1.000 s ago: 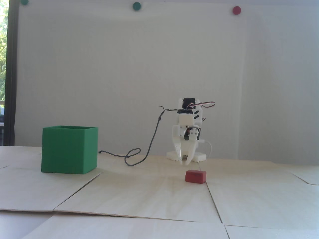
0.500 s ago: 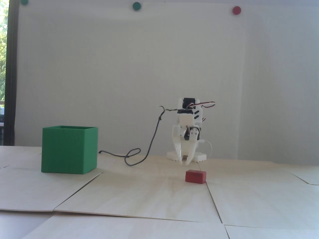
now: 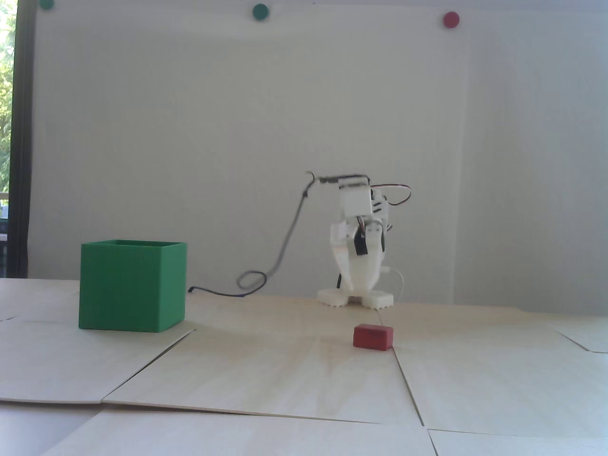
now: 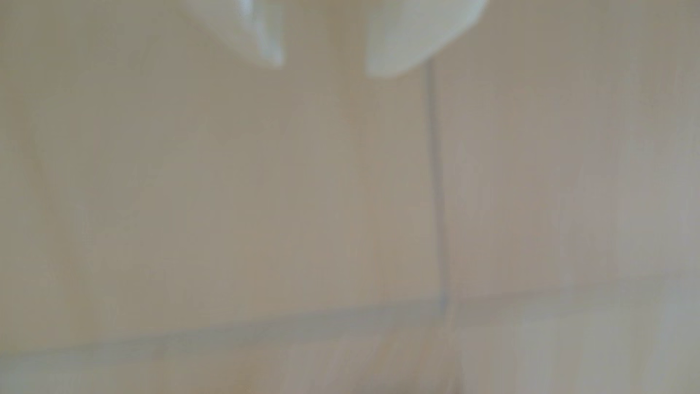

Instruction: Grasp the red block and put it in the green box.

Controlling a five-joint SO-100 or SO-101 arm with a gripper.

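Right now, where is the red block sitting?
In the fixed view, the red block lies on the wooden table, right of centre, just in front of the white arm's base, far right of the green box.

wrist view, blurry. two white fingers come in from the top edge, tips apart with a clear gap between them, nothing held. gripper hangs above a pale wooden tabletop. a thin dark seam runs down from beside the right fingertip and meets a second seam crossing the lower part, slanting up to the right. boards look bare.
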